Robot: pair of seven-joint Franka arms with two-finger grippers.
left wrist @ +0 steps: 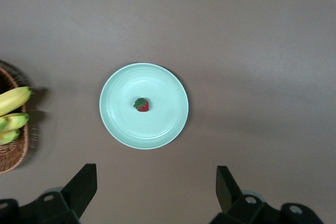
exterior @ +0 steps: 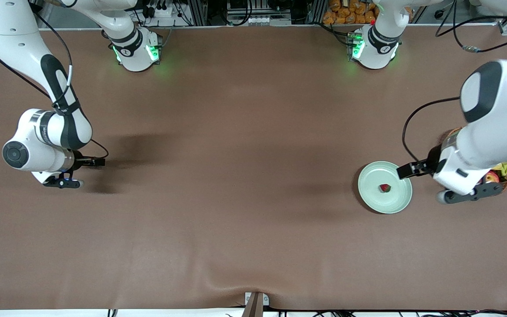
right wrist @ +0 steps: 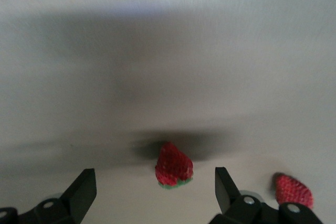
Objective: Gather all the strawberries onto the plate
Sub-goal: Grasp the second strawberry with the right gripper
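The pale mint-green plate (exterior: 396, 202) lies toward the left arm's end of the table, with one small red strawberry (exterior: 385, 188) resting in it. My left gripper (exterior: 471, 193) hangs over the table beside the plate, between it and the basket. In the left wrist view the plate (left wrist: 157, 129) and its strawberry (left wrist: 142, 105) show ahead of the open, empty left gripper (left wrist: 156, 177). My right gripper (exterior: 62, 182) is low over the table at the right arm's end. In its wrist view it stands open (right wrist: 155, 177), a strawberry (right wrist: 174, 165) lies on the table just ahead between its fingers and a second one (right wrist: 294, 190) lies beside.
A brown wicker basket (exterior: 505, 185) holding an apple (exterior: 492, 177) and bananas (left wrist: 11, 100) stands beside the plate, partly hidden under the left arm. The brown table cover (exterior: 244, 176) spreads between the two arms.
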